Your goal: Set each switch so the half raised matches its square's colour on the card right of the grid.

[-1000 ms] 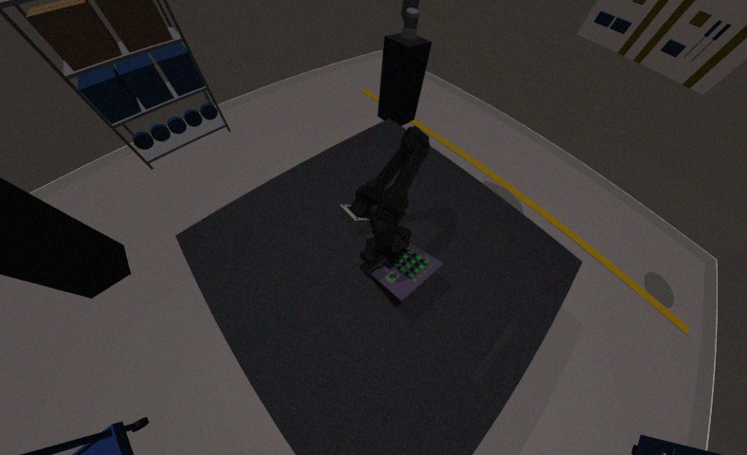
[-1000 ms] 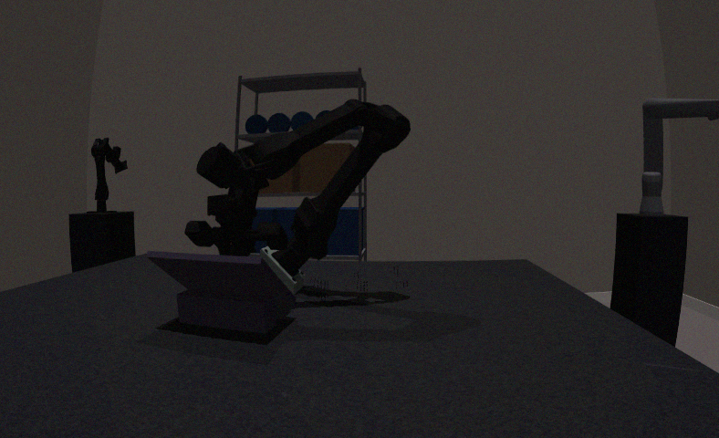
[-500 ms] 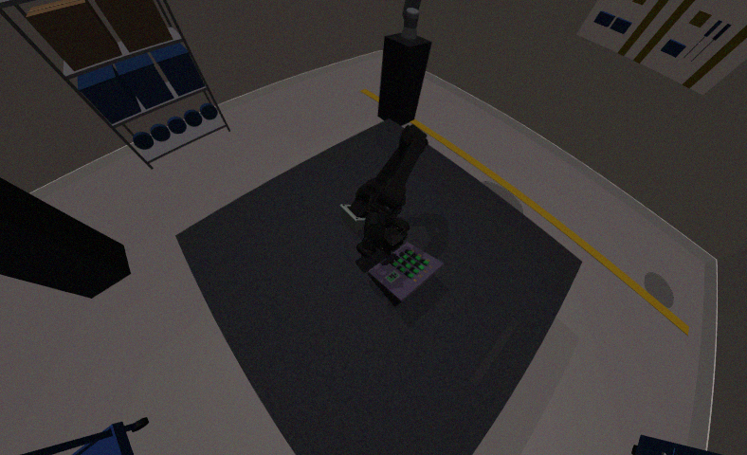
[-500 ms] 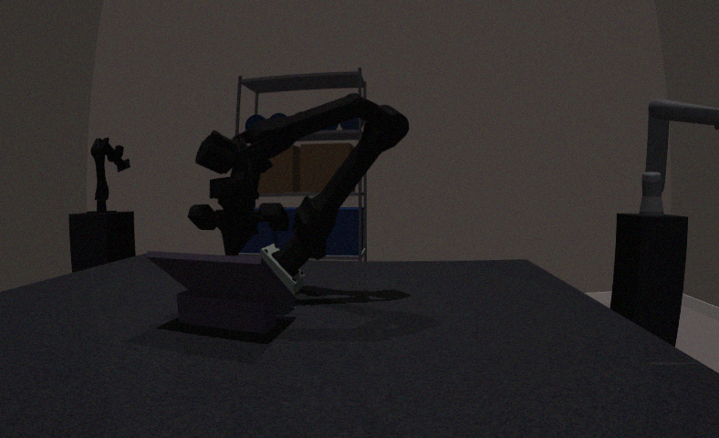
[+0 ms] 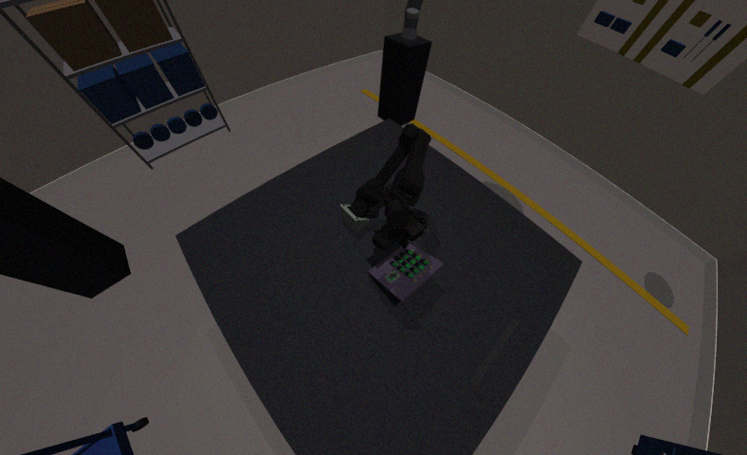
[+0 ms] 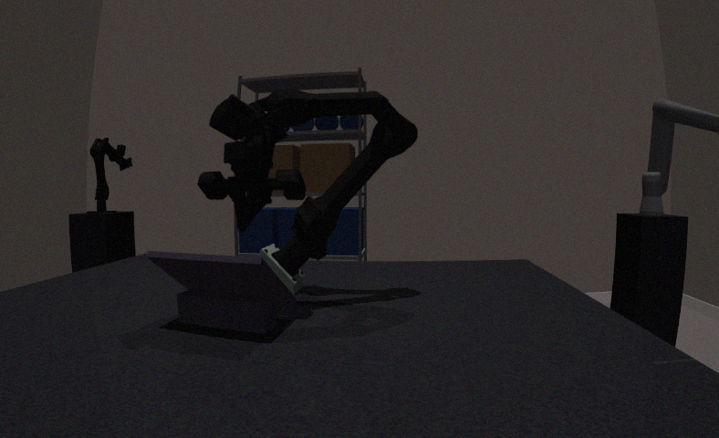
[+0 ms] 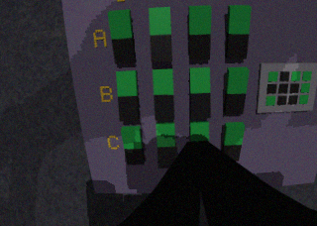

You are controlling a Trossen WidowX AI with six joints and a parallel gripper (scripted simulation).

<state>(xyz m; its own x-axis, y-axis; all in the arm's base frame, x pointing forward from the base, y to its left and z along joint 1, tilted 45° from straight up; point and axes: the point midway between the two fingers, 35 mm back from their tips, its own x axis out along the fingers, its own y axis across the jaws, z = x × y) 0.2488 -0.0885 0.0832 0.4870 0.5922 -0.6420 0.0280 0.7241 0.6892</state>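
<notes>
Purple panel (image 7: 178,67) tilts toward arm, twelve switches (image 7: 164,82) readable; card (image 7: 285,87) at 3 o'clock of grid. Gripper (image 7: 200,147), clenched empty as blunt presser, hangs above near row, likely between presses.

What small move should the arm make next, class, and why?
Probably hold still where it is. In the exterior view the shut gripper hangs well above the panel, touching none of the switches. The wrist view is clear enough to check them all against the card, but this is a guess.
</notes>
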